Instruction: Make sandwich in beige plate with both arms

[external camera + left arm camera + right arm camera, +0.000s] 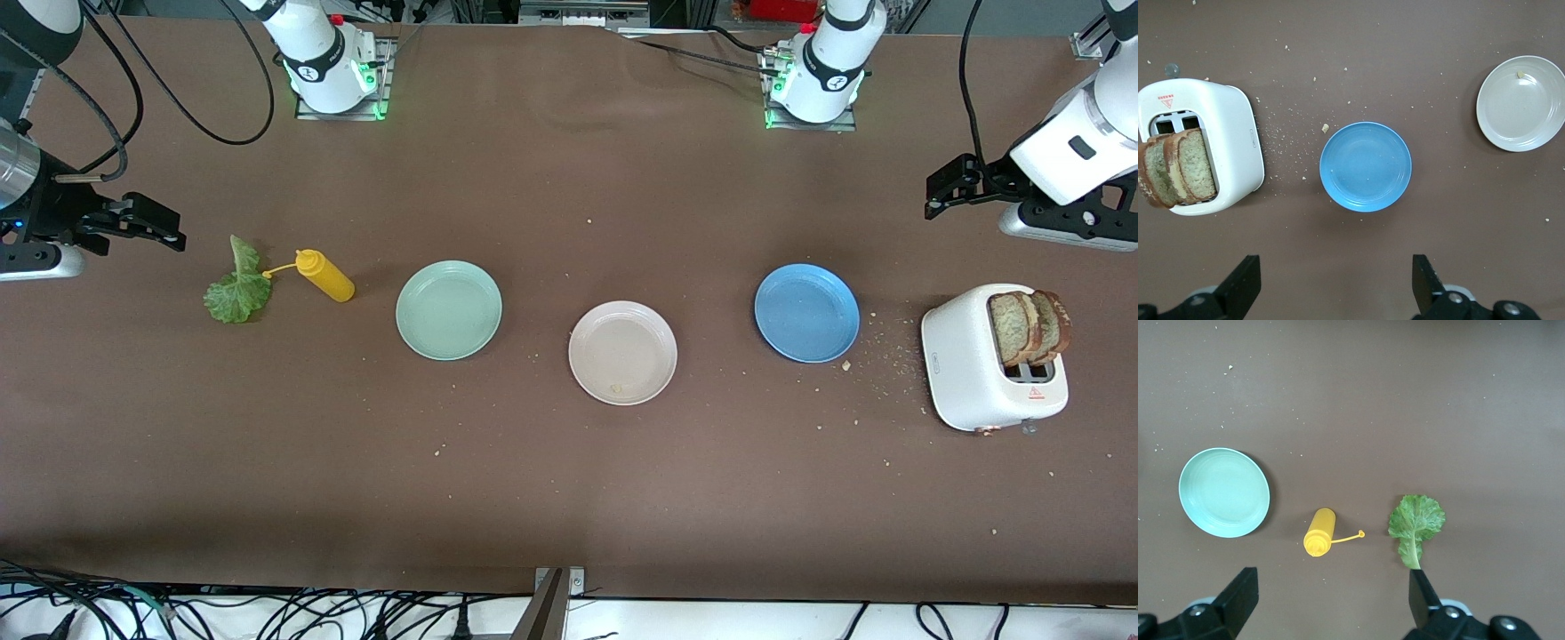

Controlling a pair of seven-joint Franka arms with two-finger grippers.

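Altogether, three plates sit in a row: the empty beige plate (622, 353) in the middle, a mint-green plate (448, 309) toward the right arm's end, and a blue plate (806, 312) toward the left arm's end. Two toast slices (1029, 326) stand in one white toaster (987, 369). Of the wrist views, only the right one shows the lettuce leaf (1415, 523) and yellow squeeze bottle (1319, 532) from above. The left gripper (944, 189) and right gripper (151, 224) hover spread wide, holding nothing.

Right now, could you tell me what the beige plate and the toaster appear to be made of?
Beige plate: likely glazed ceramic or melamine; smooth, faintly glossy, ridged rim. Toaster: probably white moulded plastic; rounded corners and soft sheen, though painted metal is possible.
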